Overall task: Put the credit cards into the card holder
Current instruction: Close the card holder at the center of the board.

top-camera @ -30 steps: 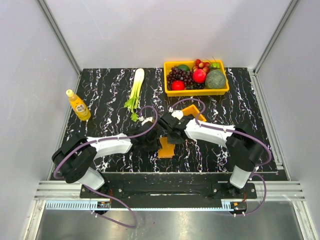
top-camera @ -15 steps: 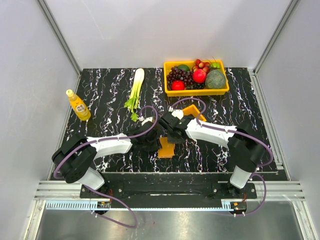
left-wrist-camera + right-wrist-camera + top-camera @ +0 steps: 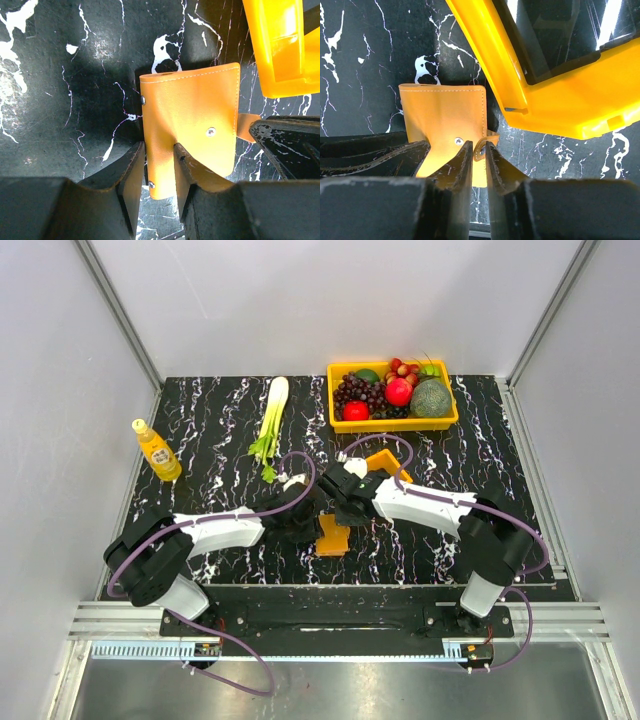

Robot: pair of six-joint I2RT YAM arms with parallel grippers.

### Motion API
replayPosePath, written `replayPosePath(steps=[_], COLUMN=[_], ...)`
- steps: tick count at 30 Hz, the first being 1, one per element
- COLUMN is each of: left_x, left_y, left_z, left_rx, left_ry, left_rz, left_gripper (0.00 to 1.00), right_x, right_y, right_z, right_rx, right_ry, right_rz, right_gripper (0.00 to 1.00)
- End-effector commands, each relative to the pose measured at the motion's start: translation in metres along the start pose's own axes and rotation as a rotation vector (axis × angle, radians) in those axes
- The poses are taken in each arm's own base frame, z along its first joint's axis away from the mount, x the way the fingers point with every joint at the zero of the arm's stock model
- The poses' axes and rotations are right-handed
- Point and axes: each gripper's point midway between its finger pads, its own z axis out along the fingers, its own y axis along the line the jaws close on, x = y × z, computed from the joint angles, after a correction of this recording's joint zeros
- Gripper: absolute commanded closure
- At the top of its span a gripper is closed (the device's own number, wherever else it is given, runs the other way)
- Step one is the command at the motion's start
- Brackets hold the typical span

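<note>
The orange card holder (image 3: 332,537) lies folded shut on the black marble table between both arms. It shows in the left wrist view (image 3: 195,110) and the right wrist view (image 3: 442,112). My left gripper (image 3: 308,525) (image 3: 159,150) is closed on the holder's left edge. My right gripper (image 3: 338,508) (image 3: 480,147) is nearly closed on the holder's small strap tab (image 3: 481,148) at its right edge. No credit cards can be made out in any view.
A small orange raised-wall tray (image 3: 388,462) (image 3: 555,105) (image 3: 280,50) sits just behind the holder. A yellow fruit basket (image 3: 335,390) stands at the back. Celery (image 3: 272,415) and a yellow bottle (image 3: 157,450) lie to the left.
My right gripper has closed slightly at the holder's right edge. The left arm and the holder have stayed in place.
</note>
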Motion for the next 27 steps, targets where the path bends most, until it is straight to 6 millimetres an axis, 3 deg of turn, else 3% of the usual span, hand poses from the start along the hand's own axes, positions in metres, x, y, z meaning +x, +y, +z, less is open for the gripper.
replayPosePath(steps=[1, 9, 21, 23, 26, 27], left_x=[-0.002, -0.002, -0.002, -0.002, -0.001, -0.002], left_y=[-0.005, -0.006, -0.006, -0.006, -0.006, -0.006], left_z=[-0.001, -0.001, -0.001, -0.001, -0.001, -0.001], left_rx=[0.018, 0.021, 0.020, 0.022, 0.019, 0.021], left_ry=[-0.008, -0.008, -0.006, -0.007, -0.005, -0.004], left_rz=[0.007, 0.007, 0.007, 0.008, 0.007, 0.008], left_gripper=[0.66, 0.66, 0.66, 0.66, 0.66, 0.66], right_x=[-0.014, -0.007, -0.003, -0.002, -0.002, -0.002], right_y=[0.010, 0.008, 0.007, 0.008, 0.008, 0.009], right_z=[-0.008, -0.004, -0.002, -0.002, -0.001, -0.002], right_rx=[-0.023, -0.016, -0.007, -0.010, -0.012, -0.013], right_ry=[-0.050, -0.028, -0.002, 0.003, 0.006, 0.005], right_rz=[0.003, 0.001, -0.012, -0.015, -0.017, -0.015], right_gripper=[0.80, 0.84, 0.77, 0.89, 0.76, 0.81])
